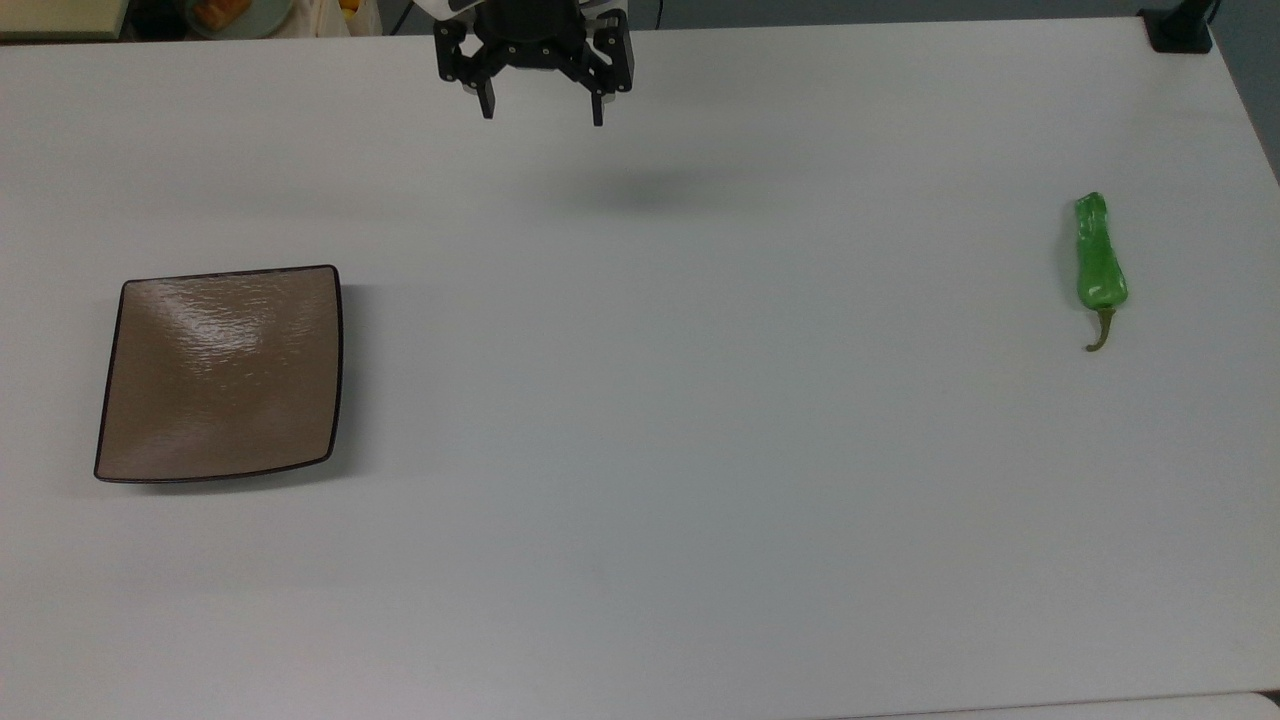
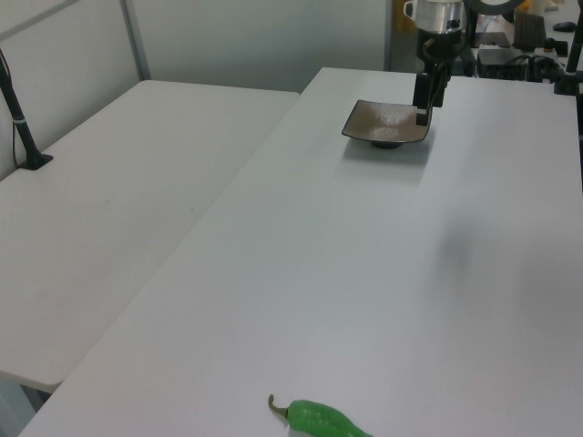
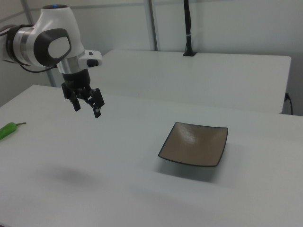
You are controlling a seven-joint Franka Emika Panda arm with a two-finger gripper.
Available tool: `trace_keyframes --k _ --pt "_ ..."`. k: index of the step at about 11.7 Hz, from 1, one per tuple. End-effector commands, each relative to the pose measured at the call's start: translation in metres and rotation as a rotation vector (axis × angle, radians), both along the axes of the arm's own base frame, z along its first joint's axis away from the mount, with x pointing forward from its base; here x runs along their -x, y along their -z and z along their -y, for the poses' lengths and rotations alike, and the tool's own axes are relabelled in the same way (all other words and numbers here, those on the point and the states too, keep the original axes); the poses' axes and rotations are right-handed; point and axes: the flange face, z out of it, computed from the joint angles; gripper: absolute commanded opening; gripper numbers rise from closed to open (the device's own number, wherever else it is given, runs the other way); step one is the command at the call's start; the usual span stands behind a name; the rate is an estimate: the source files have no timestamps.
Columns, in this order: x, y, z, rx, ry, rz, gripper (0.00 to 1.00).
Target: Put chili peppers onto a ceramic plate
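No lettering, label, brand mark or number can be read on any surface in the top view, the left view or the right view.

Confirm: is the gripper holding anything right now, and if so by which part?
Nothing is held. The gripper hangs open above the table, with empty space between its fingers. The chili pepper lies on the table, and the ceramic plate is empty.
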Motion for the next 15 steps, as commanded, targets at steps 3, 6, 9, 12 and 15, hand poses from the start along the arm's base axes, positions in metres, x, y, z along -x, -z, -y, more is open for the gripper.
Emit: trace_keyframes --k 3,6,9,12,15 --pt "-0.003 -0.005 -0.004 -0.015 -0.011 0.02 1.0" --pt "-0.002 -0.002 -0.005 -0.014 -0.013 0.017 1.0" --pt "-0.002 -0.002 -0.006 -0.014 -0.014 0.017 1.0" --pt "-0.002 0.003 -0.015 -0.013 -0.027 0.008 1.0" --pt "-0.004 0.005 -0.025 -0.029 -0.025 0.021 1.0"
